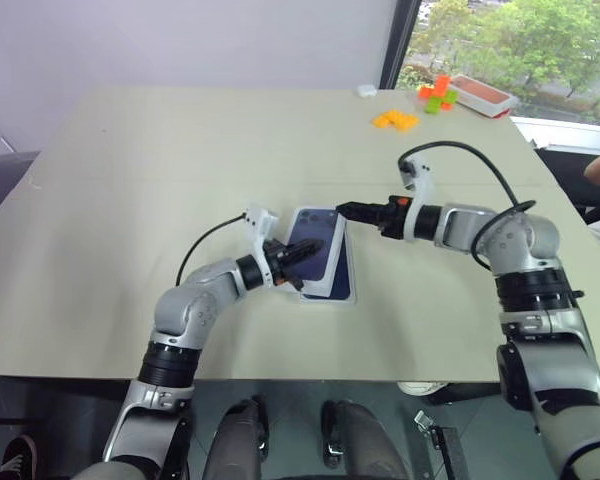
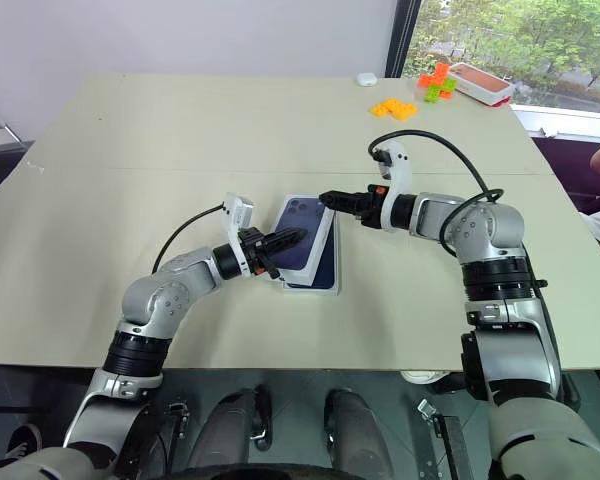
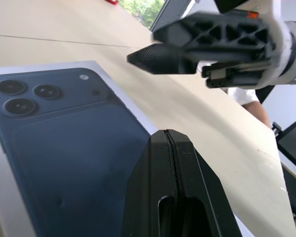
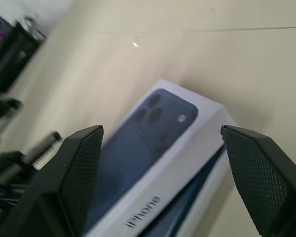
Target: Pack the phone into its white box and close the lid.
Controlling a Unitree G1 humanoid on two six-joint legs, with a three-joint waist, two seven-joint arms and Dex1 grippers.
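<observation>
Lid [image 2: 302, 237] sits mid-table [image 2: 180, 150], printed phone face up, camera cluster toward 11 o'clock. It lies askew over a dark blue slab [image 2: 326, 272] that shows along its 3 and 5 o'clock edges; cannot tell whether that is the phone or the white box under it. The right wrist view shows the lid's white side wall with lettering and a dark blue edge below it.

Left end effector [image 2: 296, 236]: fingers pressed together, nothing between them, tip resting on or just above the printed face, reaching in from 8 o'clock; contact cannot be confirmed.

Right end effector [image 2: 326, 199]: jaws spread wide and empty, reaching in from 3 o'clock, tips just beside the lid's 1 o'clock corner, apart from it. In the right wrist view the lid shows between the two fingers.

Far at 1 o'clock: orange blocks [image 2: 393, 108], green and orange pieces [image 2: 436, 83], a red-and-white tray [image 2: 477, 83], a small white object [image 2: 366, 78].
</observation>
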